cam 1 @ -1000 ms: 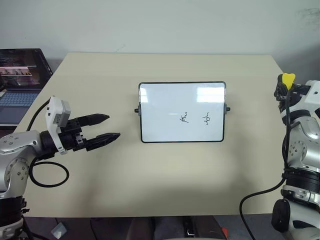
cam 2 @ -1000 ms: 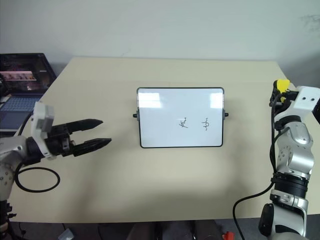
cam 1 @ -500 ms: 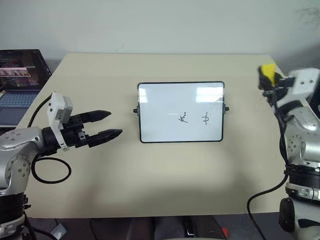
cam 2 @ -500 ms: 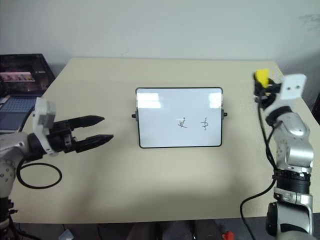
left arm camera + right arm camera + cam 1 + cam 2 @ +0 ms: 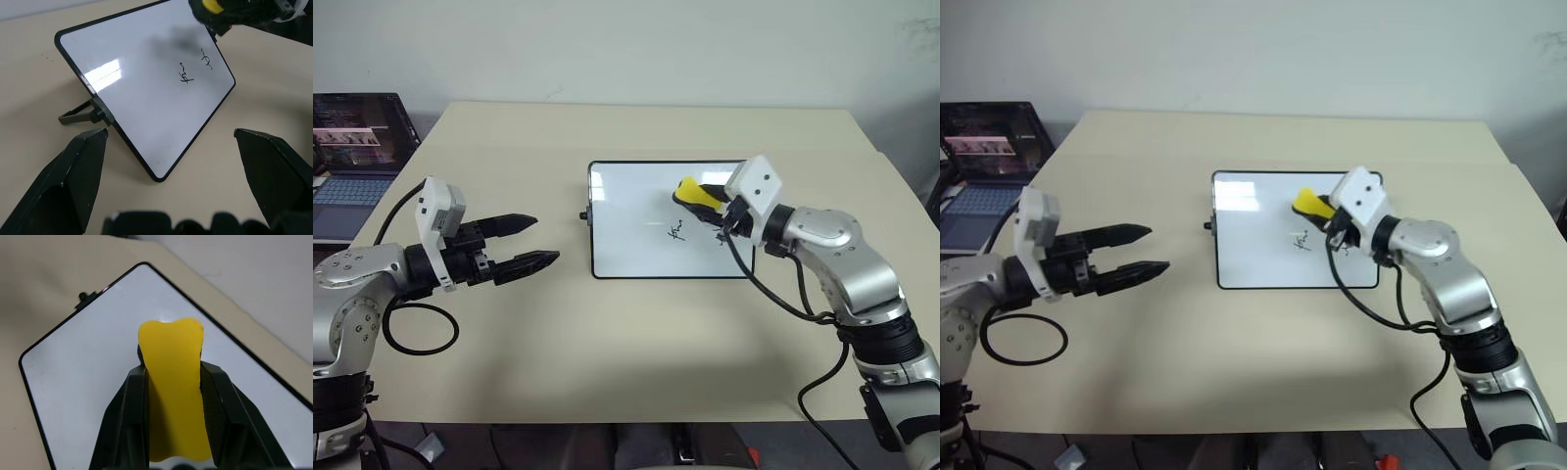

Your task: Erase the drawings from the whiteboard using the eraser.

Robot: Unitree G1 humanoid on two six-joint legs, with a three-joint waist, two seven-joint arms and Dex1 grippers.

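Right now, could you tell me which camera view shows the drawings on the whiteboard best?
The left wrist view: both drawings lie unobstructed and large on the whiteboard. In the head views the right gripper with the eraser covers one, leaving a small squiggle. The right wrist view shows the eraser over bare board.

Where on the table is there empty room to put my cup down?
The table is bare along the near edge, and along the far edge behind the whiteboard. It's crowded in the middle: the right gripper holds the eraser over the board, and the left gripper is open beside it.
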